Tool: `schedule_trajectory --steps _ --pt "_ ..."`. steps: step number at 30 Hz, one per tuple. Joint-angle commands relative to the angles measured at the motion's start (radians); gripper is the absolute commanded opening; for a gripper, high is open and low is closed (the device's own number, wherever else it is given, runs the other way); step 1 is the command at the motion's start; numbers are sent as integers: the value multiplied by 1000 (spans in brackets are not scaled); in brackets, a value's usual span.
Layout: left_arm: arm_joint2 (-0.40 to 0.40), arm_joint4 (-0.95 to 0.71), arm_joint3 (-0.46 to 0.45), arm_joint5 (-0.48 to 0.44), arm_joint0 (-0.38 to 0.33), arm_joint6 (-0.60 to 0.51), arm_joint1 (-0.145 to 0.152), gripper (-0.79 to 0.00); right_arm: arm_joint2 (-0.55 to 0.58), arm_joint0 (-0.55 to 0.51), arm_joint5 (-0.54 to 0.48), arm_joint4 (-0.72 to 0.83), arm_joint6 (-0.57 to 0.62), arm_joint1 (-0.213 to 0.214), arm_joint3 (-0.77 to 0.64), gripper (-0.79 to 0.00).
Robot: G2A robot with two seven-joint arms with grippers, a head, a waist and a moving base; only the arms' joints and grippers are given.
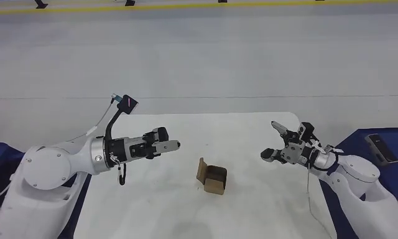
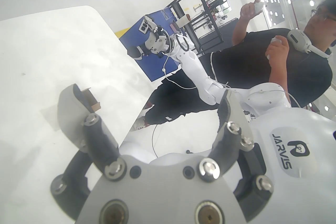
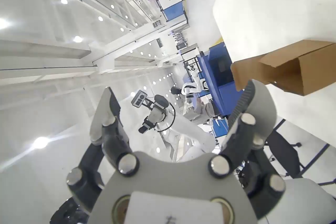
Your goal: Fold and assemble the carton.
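A small brown carton (image 1: 211,177) lies on the white table (image 1: 155,208), one end open with a flap standing up. My left gripper (image 1: 171,144) hovers to the carton's left, a short way off, open and holding nothing. In the left wrist view the carton (image 2: 92,100) peeks out past one finger of that gripper (image 2: 149,101). My right gripper (image 1: 272,140) is to the carton's right near the table's edge, open and empty. In the right wrist view the carton (image 3: 296,70) lies beyond one fingertip of the gripper (image 3: 181,96), clear of both fingers.
The table's right edge (image 1: 314,177) runs just under the right gripper. Blue surfaces flank the table on both sides, and a dark flat device (image 1: 380,147) lies on the right one. Bare tabletop surrounds the carton.
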Motion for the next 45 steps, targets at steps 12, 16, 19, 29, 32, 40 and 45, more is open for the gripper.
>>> schedule_trajectory --steps 12,16,19,29,32,40,45 --pt "-3 240 -187 235 134 190 8 0 63 6 -146 -131 153 11 56 0" --pt "47 363 -302 321 299 330 6 0 86 13 -233 -319 168 20 65 0" --pt "104 409 -302 329 384 471 -2 0 93 16 -310 -477 175 27 50 0" --pt "215 528 -302 401 440 740 -24 0 78 42 -376 -644 191 33 41 0" --pt "215 528 -302 401 440 740 -24 0 78 42 -376 -644 191 33 41 0" --pt "299 610 -263 483 499 663 -24 0 29 125 -287 -769 267 39 83 0" --pt "467 825 -203 641 530 758 -40 0 -39 187 -353 -931 291 41 97 0"
